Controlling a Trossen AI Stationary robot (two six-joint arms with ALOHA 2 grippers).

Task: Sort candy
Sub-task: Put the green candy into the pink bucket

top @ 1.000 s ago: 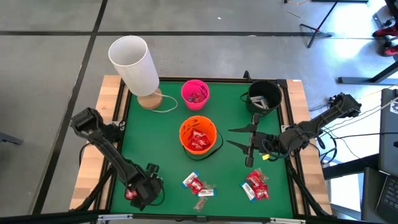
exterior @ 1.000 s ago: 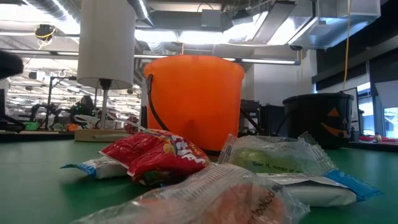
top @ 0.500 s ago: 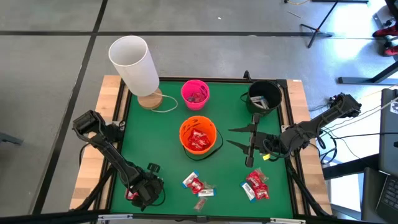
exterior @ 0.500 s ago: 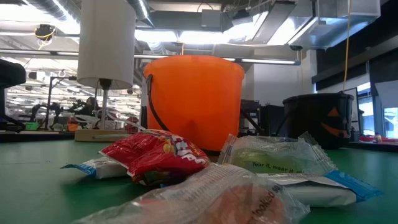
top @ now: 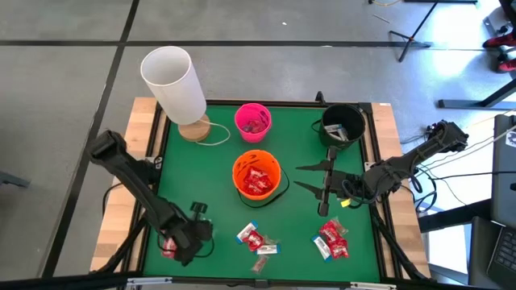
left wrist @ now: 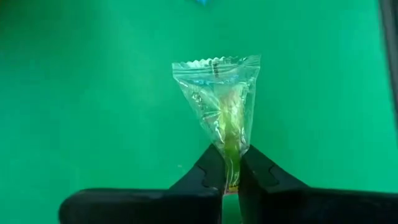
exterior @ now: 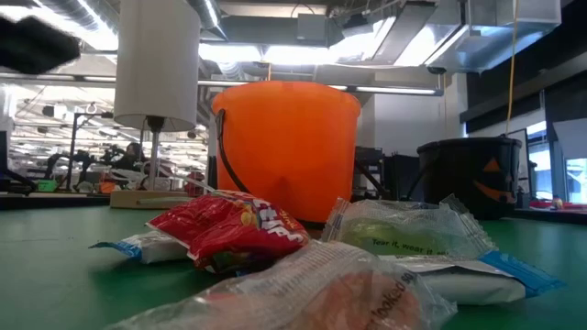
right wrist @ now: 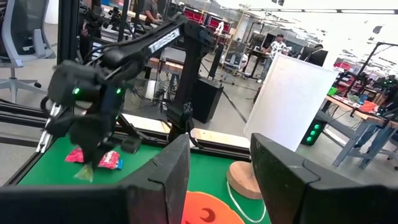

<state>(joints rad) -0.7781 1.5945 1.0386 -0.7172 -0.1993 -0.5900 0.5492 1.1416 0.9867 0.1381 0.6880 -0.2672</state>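
Note:
My left gripper (left wrist: pixel 231 180) is over the table's near left corner (top: pixel 184 238), shut on a clear-wrapped greenish candy (left wrist: pixel 221 99). The right wrist view shows that candy (right wrist: pixel 84 173) below the gripper, with red candies (right wrist: pixel 111 160) on the mat beside it. Other candy lies in two small heaps (top: pixel 256 240) (top: pixel 332 240) near the front edge. My right gripper (top: pixel 297 177) stands open and level, to the right of the orange bucket (top: pixel 257 177), and touches nothing. My left gripper pinches the clear wrapper's narrow end (left wrist: pixel 231 155) between its two fingers, coming steeply from above. The rest of the wrapper, with its crimped edge (left wrist: pixel 214 62), hangs below the fingers. In the right wrist view it looks clear of the mat.
The orange bucket holds red candy. A pink bucket (top: pixel 252 121) and a black bucket (top: pixel 342 125) stand at the back. A white cylinder lamp (top: pixel 173 80) on a wooden base stands at the far left. Black rails (top: pixel 129 217) frame the green mat.
My left arm has lifted, and its gripper has risen a little over the near left corner. The right arm has kept still.

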